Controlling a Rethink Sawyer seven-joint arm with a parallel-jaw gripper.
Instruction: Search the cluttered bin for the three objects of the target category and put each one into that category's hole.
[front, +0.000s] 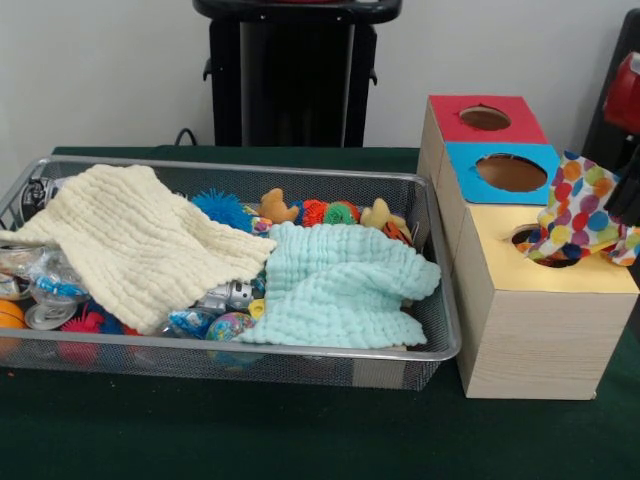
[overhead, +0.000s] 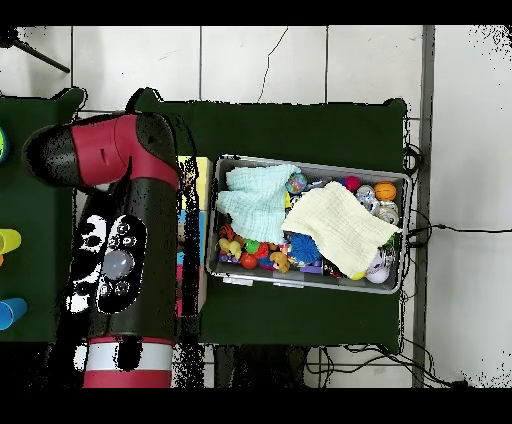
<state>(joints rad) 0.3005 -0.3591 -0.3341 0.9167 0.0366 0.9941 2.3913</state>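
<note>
1. A wire mesh bin (front: 420, 345) sits on a green table (front: 250, 430), crowded with small toys.
2. A cream cloth (front: 140, 240) drapes over the bin's left half in the front view, and a mint green cloth (front: 335, 285) lies crumpled beside it, touching it; both hide much of what lies beneath.
3. Around the cloths show a blue spiky ball (front: 222, 208), an orange ball (front: 8, 314) and plush toys along the far wall.
4. Just beside the bin stands a wooden box (front: 540, 330) with three holes: red panel (front: 455, 125), blue panel (front: 470, 165), yellow panel (front: 560, 275).
5. A polka-dot cloth (front: 580, 210) hangs partly inside the yellow panel's hole.
6. The red and black arm (overhead: 125, 230) hangs over the box in the overhead view; the pincer is partly hidden at the picture edge, clamped on the cloth.
</note>
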